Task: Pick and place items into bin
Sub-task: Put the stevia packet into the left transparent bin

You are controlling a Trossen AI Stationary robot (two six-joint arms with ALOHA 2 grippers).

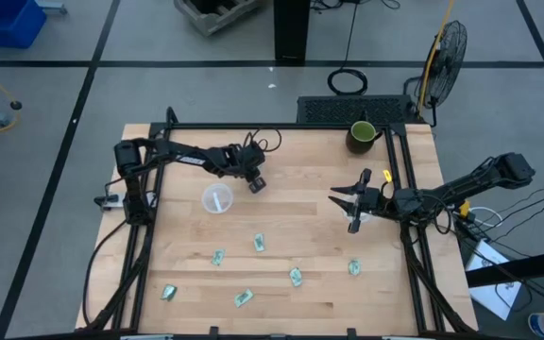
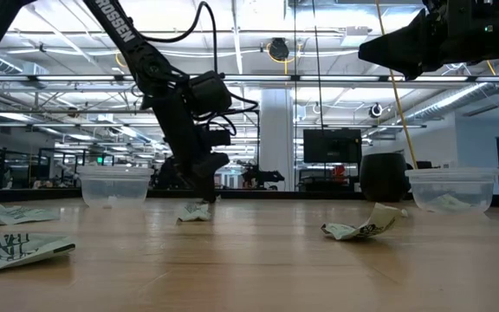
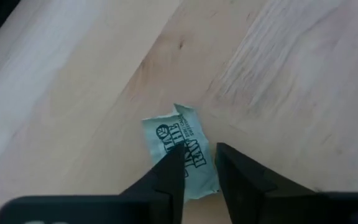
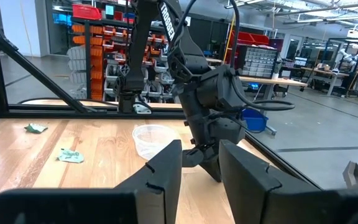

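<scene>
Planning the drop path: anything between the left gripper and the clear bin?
Nothing: the high view shows bare wood between the left gripper and the clear bin. The nearest packet lies right at the gripper's tips, per the left wrist view.

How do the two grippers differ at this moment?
The left gripper is down at the table, jaws straddling a packet; the right gripper hangs above the table holding nothing. The left is beside the cup; the right is nearer the mug. Both are open.
</scene>
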